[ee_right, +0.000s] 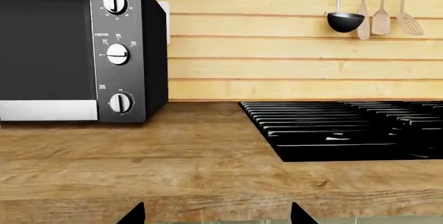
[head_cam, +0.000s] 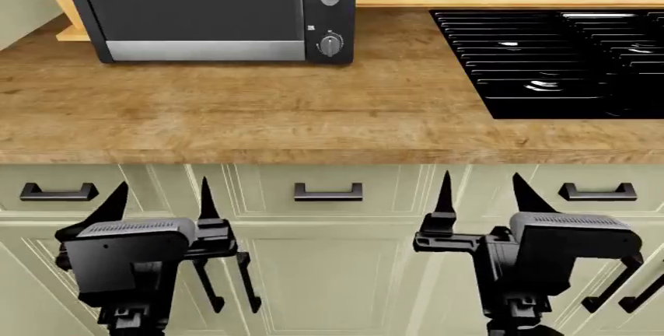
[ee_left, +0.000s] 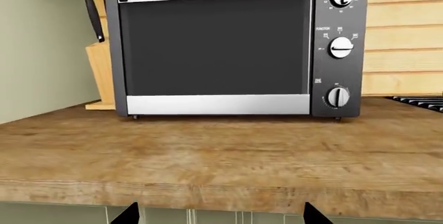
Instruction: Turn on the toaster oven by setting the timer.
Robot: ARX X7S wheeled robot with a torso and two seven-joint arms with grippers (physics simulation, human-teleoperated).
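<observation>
Left gripper point(head_cam: 155, 196) and right gripper point(head_cam: 483, 192): jaws spread wide, empty, hanging below the counter point(head_cam: 260, 110) edge, likely parked pre-reach. Ahead, beyond the left jaws: toaster oven point(ee_left: 215, 47) against the wall. Timer point(ee_left: 337, 96), lowest knob, untouched, closer to the right jaws' line.

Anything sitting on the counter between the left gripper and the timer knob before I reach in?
No. In the left wrist view only bare wooden countertop lies between the left gripper and the timer on the toaster oven.
</observation>
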